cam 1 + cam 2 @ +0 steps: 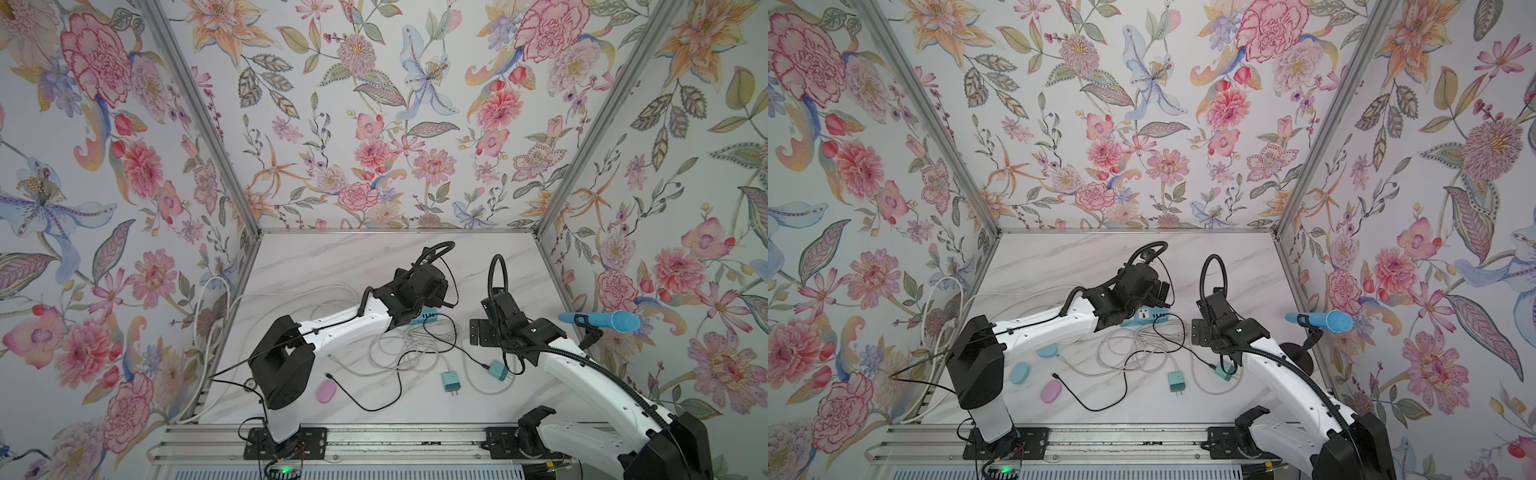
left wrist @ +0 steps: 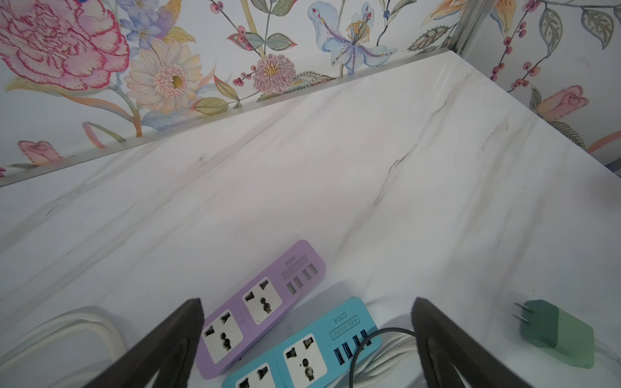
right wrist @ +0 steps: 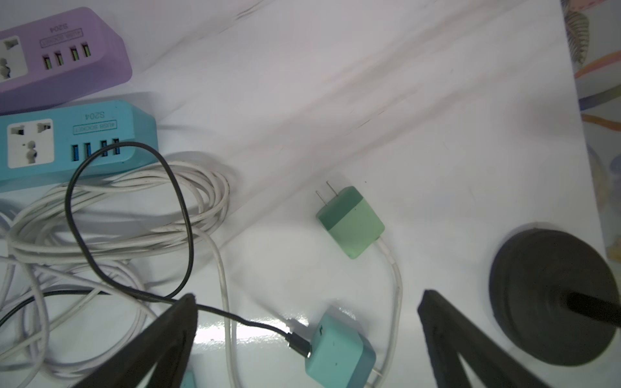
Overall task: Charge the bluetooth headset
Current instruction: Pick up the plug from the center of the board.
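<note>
In both top views a smooth pink pebble-shaped headset case (image 1: 327, 392) lies flat on the glossy veined marble tabletop (image 1: 332, 266), lower centre-left of frame, two pale blue cases (image 1: 1020, 373) beside it in a top view. The left wrist view shows the left gripper (image 2: 306, 302) spread wide and empty over a matte lilac power strip (image 2: 260, 309). The right wrist view shows the right gripper (image 3: 307, 295) equally spread, empty, above a boxy teal charger (image 3: 339, 352).

Glossy marbled tabletop (image 3: 336, 100), matt plastic charger (image 3: 353, 225)
</note>
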Robot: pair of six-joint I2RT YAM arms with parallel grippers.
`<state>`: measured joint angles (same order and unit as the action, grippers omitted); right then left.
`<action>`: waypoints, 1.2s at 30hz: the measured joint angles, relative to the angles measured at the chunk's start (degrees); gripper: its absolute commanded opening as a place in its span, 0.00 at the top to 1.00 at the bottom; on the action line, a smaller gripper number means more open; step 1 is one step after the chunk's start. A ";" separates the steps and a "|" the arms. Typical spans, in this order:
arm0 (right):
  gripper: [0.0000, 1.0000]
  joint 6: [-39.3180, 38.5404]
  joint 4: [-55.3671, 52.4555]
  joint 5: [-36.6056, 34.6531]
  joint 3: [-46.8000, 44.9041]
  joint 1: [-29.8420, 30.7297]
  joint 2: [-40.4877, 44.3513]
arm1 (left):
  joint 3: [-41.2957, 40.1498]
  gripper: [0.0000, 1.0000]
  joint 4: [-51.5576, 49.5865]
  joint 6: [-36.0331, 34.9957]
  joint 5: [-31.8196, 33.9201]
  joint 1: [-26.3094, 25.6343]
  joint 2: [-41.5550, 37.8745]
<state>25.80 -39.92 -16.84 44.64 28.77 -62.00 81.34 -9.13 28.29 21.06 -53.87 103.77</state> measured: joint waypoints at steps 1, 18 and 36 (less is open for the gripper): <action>0.01 0.81 -0.11 0.68 -0.37 0.00 -0.20 | 0.07 0.00 0.28 0.37 -0.59 -0.15 0.52; 0.17 4.61 -1.16 3.17 -3.82 -11.41 -7.93 | 0.96 0.00 4.37 2.47 -9.31 -0.85 5.99; 0.31 3.98 -0.35 9.84 -6.01 9.27 -1.68 | -2.03 0.00 7.96 5.60 -15.80 4.57 6.16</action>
<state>29.78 -40.27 -7.01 38.63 38.04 -63.68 79.31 -1.17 33.89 5.26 -49.30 109.93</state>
